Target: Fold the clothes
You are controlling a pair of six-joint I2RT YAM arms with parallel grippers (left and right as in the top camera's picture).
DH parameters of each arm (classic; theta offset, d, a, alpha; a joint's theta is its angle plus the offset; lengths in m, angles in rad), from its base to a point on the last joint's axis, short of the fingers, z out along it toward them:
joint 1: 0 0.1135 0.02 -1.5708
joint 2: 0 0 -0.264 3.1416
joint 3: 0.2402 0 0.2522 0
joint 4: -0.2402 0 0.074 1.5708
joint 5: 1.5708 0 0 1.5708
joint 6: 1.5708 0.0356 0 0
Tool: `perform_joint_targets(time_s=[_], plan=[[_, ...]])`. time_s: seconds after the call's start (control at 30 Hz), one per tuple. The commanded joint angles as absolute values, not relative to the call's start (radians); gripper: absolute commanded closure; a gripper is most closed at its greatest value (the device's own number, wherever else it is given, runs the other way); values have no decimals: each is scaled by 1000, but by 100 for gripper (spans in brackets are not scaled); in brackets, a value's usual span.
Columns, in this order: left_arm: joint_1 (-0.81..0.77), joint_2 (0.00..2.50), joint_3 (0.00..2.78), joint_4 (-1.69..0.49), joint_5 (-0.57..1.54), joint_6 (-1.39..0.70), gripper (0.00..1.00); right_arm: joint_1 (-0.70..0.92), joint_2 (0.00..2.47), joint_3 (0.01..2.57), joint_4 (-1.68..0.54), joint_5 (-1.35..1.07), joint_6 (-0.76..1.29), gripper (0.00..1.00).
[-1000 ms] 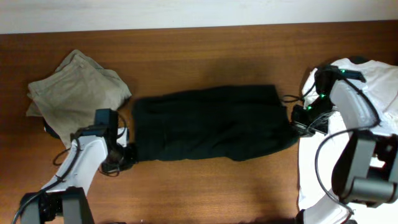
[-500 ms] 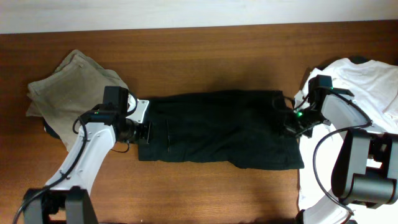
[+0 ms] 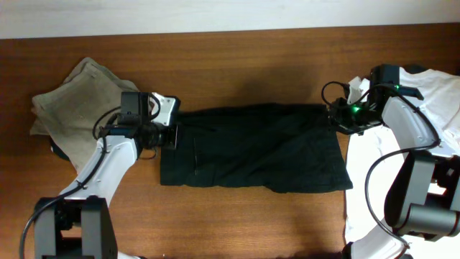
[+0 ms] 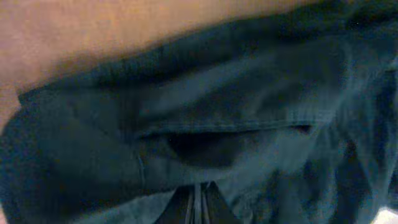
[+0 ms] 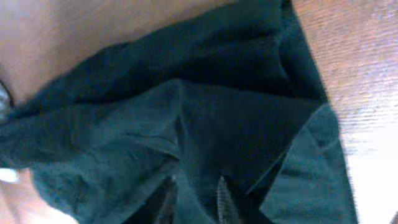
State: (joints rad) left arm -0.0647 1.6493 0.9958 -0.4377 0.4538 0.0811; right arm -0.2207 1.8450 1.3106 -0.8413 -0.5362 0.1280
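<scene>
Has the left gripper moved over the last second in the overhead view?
Yes. Against the unmoved khaki garment, the left gripper has moved toward the table's far edge and rightward, to the black garment's far-left corner.

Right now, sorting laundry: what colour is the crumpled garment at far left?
Plain khaki-olive garment, clearest in the overhead view.

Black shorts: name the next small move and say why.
Probably lower both pincers and grasp the fabric. The left pincer and right pincer each sit at a far corner of the black shorts, empty above the fabric, and the garment already lies flat on the table.
</scene>
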Motion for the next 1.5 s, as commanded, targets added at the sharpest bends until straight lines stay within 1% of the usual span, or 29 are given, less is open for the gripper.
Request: perform_joint_targets(time_s=[0.0,0.07,0.1,0.17,0.2,0.23,0.27,0.3,0.33,0.37,0.4,0.43,0.47,0.5,0.6,0.63,0.67,0.77,0.83,0.87,0.9,1.0,1.07,1.13,1.17,1.23,1.33,1.4,1.47], plan=[[-65,1759,1005,-316,454,41,96,-259,1841,1320,-779,-625,85,95],[-59,1854,1005,-208,379,-39,97,-298,1841,1321,-657,-723,122,96],[-51,1876,1005,-174,376,-88,97,-328,1841,1321,-622,-725,170,63],[-45,1876,1007,-173,382,-91,97,-369,1841,1332,-817,-749,96,64],[-45,1876,1007,-189,382,-90,97,-354,1841,1330,-978,-725,22,48],[-45,1876,1007,-199,381,-90,97,-316,1841,1322,-1074,-623,-14,40],[-45,1876,1007,-197,381,-90,96,-260,1841,1298,-1050,-548,-10,38],[-45,1876,1007,-198,382,-91,96,-223,1841,1273,-968,-536,34,39],[-45,1876,1007,-203,382,-91,96,-176,1842,1226,-793,-473,196,61],[-45,1876,1007,-203,382,-91,96,-158,1843,1205,-718,-401,271,74],[-45,1876,1007,-203,382,-91,96,-139,1857,1172,-577,-347,360,78],[-45,1876,1007,-210,383,-91,97,-138,1871,1172,-500,-369,402,59],[-45,1876,1007,-214,398,-90,97,-142,1869,1176,-385,-465,402,89],[-45,1876,1007,-213,400,-90,96,-155,1868,1198,-313,-574,408,96],[-45,1876,1007,-221,400,-90,96,-248,1845,1304,-369,-711,444,96],[-45,1876,1007,-221,400,-90,96,-293,1825,1338,-512,-812,332,70],[-45,1876,1007,-222,401,-90,96,-321,1803,1357,-663,-822,232,62],[-45,1876,1007,-224,404,-90,96,-304,1787,1352,-1042,-665,71,57],[-45,1876,1007,-221,404,-90,95,-224,1787,1301,-1179,-418,83,55],[-44,1876,1007,-221,404,-90,94,-181,1789,1222,-1187,-199,216,62],[-43,1876,1007,-221,405,-90,94,-174,1790,1163,-1146,-132,252,76],[-39,1875,1007,-242,404,-89,93,-241,1792,925,-918,-12,410,96],[-8,1858,1029,-309,410,-89,92,-350,1792,931,-970,-14,410,96],[5,1803,1065,-395,494,-52,85,-373,1777,997,-1057,-137,268,92],[3,1757,1082,-457,521,-52,80,-367,1749,1034,-1106,-208,219,74],[2,1681,1083,-593,542,-50,71,-364,1682,1075,-1177,-215,179,63],[-24,1675,1056,-803,509,31,64,-364,1541,1081,-1204,-292,134,57],[-60,1677,968,-776,439,31,59,-345,1504,1080,-1236,-303,130,51],[-72,1678,896,-732,437,30,57,-303,1515,1049,-1226,-304,131,52]])
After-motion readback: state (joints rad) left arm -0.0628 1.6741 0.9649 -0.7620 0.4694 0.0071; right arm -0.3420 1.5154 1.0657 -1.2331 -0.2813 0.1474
